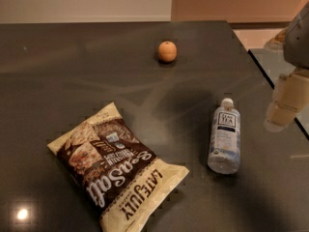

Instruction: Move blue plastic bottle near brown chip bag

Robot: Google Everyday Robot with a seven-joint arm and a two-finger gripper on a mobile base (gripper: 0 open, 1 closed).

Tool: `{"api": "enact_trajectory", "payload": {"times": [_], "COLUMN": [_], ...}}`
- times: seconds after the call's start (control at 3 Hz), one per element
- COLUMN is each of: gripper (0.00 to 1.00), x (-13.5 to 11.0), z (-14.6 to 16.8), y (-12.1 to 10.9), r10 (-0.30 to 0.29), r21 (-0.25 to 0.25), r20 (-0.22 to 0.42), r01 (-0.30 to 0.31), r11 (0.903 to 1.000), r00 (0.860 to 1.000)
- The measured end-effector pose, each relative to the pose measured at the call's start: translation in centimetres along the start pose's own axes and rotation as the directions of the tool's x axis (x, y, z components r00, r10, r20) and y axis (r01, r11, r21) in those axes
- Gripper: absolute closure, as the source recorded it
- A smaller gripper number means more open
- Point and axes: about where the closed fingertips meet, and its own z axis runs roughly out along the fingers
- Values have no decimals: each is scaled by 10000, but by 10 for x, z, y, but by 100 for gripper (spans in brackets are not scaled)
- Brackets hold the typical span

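The blue plastic bottle (pixel 225 137) lies on its side on the dark table, white cap pointing away, right of centre. The brown chip bag (pixel 116 166) lies flat at the lower left, with "Sea Salt" lettering and cream ends. A gap of bare table separates the two. My gripper (pixel 285 105) hangs at the right edge of the view, above the table and to the right of the bottle, apart from it. It holds nothing that I can see.
An orange (pixel 167 51) sits at the back centre of the dark table (pixel 58 81). The table's right edge (pixel 260 66) runs diagonally near the gripper, with a lower surface beyond it. A wall stands behind.
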Motion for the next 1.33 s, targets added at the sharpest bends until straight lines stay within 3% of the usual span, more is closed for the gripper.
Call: {"api": "enact_trajectory", "payload": {"times": [0.67,1.0,1.33], "gripper": [0,0,0], "x": [-3,-19,-34], "z": [4,20,39], "y": [-4,-2,1], "r10": [229,989,2167], "r21": [-197,-421,-566], "r20": [-124,66,-168], "r01": [-232,-985,-2173], "r11": [9995,9942,9745], "r00": [9997,9951,9761]}}
